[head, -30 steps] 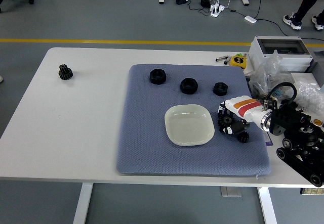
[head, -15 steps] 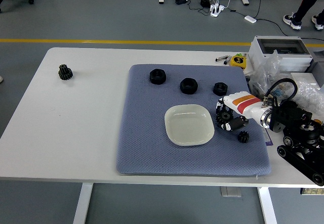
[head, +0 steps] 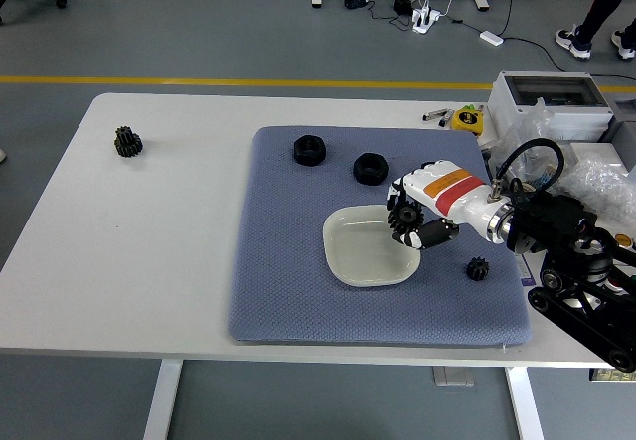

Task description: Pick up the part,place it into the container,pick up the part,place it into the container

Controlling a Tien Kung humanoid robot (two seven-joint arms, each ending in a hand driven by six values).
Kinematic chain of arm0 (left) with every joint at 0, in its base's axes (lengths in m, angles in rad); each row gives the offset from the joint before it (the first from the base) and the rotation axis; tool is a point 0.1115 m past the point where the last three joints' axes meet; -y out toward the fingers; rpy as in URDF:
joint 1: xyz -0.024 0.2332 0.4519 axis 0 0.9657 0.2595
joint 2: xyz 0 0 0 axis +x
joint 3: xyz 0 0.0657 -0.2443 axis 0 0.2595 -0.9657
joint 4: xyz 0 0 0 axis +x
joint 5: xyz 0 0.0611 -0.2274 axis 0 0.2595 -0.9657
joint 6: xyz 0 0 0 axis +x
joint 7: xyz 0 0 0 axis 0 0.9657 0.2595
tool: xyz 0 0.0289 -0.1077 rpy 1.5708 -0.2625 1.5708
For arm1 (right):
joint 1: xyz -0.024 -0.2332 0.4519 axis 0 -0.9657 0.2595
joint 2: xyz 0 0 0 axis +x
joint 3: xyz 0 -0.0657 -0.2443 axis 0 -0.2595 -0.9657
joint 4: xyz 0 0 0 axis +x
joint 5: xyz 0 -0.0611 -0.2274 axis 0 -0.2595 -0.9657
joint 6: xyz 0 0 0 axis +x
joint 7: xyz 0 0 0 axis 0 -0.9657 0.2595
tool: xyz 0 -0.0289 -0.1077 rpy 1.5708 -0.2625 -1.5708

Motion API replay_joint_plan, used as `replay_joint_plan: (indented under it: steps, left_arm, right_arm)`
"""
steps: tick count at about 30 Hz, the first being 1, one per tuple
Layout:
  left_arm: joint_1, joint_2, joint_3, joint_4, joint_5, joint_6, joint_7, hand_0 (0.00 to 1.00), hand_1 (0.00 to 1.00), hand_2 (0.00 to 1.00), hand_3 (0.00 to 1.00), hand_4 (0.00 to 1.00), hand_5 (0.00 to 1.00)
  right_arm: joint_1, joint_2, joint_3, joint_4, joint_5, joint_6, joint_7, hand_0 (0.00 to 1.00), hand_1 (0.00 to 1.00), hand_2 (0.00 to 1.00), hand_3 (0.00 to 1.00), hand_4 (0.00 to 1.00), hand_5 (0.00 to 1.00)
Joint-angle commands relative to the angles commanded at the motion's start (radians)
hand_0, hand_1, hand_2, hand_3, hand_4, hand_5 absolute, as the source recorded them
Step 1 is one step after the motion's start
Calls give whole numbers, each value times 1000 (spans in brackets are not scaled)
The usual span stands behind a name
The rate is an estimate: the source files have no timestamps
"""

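Note:
My right hand [head: 415, 220] is over the right part of the white square bowl [head: 358, 253], a little above it. Its fingers are curled around a black gear part [head: 403, 218]. A second small black gear [head: 478, 268] lies on the blue-grey mat [head: 298, 281], right of the bowl. Two black nuts [head: 309, 149] [head: 370, 168] lie on the mat behind the bowl. Another black gear [head: 127, 141] sits alone on the white table at the far left. The bowl looks empty. My left arm is out of view.
A grey box [head: 547, 97], plastic bags [head: 606, 177] and a yellow tape measure [head: 464, 119] crowd the table's back right corner. Cables and a power strip lie on the floor beyond the table.
My right hand has lifted from the mat at the bowl's right, carrying a black gear, and moved left and back to above the bowl. The other small gear stayed on the mat.

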Motion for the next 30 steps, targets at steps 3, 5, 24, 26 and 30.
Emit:
replay_joint_plan:
  steps: [3,5,24,26,30]
  left_arm:
    - [0,0,1,0,-2,0,0,651,647,620,553,593,499]
    - [0,0,3,-1,-4,0,0,651,647,620,553,593,499]
    - [6,3,-5,-3,14,-2,5,651,647,620,554,593,499]
    - [6,3,-6,-3,16,-3,6,652,647,619,555,593,499]
    - [7,3,-8,-3,20,-4,7,652,647,619,555,593,499]
  right_arm:
    - [18,13,-48,10,-10,10,-9,337,409,457,475,468,251]
    - [37,19,-87,7,-11,18,-13,337,409,457,475,468,251]
    - [88,82,-202,-81,-62,-14,-11,303,481,706,744,925,290]
    - [90,81,-204,-81,-72,-25,-7,299,519,754,863,998,373]
    - [89,79,-198,-79,-84,-34,-2,299,519,754,863,998,373]
